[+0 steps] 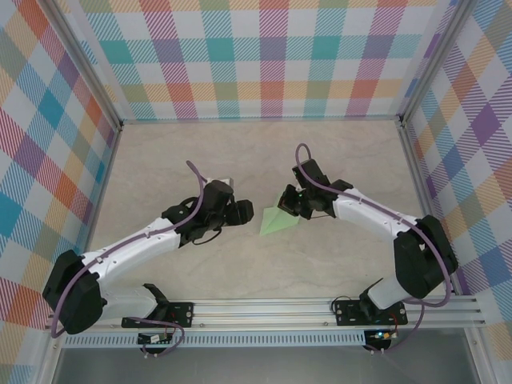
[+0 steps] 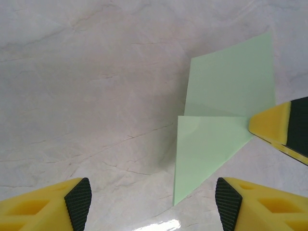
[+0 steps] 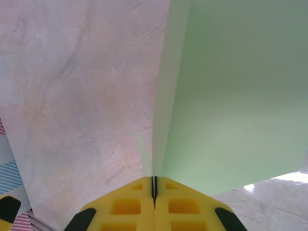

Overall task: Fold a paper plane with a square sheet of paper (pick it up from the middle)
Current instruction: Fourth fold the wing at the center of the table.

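- Table (image 1: 240,152): the pale marbled top is carrying the work, and checked walls are standing round three sides.
- My left arm (image 1: 136,248) and right arm (image 1: 376,220) are both reaching in toward the middle of the table, wrists facing each other.
- Sheet of paper (image 1: 280,220): pale green and partly folded, it is held up off the table by my right claw. From the left wrist it is showing two pointed flaps meeting at a crease. It is not lying flat.
- My right claw (image 3: 154,185) is pinching the sheet's edge, fingers pressed together with the paper running in between them.
- My left claw (image 2: 154,207) is standing apart and holding nothing. The sheet's near point is showing between its pads (image 2: 79,202), neither one touching it.
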`<state>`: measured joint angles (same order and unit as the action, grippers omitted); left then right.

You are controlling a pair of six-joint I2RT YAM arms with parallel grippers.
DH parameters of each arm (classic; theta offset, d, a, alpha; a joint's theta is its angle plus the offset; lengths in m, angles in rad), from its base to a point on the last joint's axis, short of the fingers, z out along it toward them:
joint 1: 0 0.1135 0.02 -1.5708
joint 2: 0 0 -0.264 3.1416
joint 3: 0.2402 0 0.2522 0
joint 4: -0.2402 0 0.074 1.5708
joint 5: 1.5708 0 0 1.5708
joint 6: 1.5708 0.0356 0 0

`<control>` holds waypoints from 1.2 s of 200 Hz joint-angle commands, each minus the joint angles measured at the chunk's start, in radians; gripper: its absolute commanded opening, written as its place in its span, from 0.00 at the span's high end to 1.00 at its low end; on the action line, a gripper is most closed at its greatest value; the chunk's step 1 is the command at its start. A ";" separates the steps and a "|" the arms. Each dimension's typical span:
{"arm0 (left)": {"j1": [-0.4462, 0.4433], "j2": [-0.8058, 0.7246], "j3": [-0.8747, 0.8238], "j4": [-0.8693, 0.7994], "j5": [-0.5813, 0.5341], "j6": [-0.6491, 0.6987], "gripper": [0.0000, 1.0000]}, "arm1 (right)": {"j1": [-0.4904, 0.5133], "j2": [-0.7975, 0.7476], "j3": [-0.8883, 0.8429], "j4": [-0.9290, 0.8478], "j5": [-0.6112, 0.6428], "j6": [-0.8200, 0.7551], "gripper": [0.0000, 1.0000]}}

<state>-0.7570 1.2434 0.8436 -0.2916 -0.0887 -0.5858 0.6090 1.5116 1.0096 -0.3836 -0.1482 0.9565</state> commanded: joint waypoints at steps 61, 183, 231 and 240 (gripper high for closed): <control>-0.084 0.220 -0.170 0.523 0.106 0.416 0.41 | 0.005 0.130 -0.017 0.027 -0.023 0.251 1.00; -0.104 0.369 -0.296 0.890 0.110 0.675 0.54 | -0.015 0.210 0.099 -0.064 -0.117 0.248 1.00; -0.104 0.391 -0.302 0.898 0.088 0.689 0.77 | -0.021 0.219 0.112 -0.073 -0.145 0.239 1.00; -0.104 0.397 -0.301 0.895 0.087 0.688 0.80 | -0.024 0.218 0.110 -0.067 -0.150 0.238 1.00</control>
<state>-0.8459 1.6176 0.5575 0.5594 0.0071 0.0818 0.5941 1.7206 1.0908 -0.4255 -0.2642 1.1969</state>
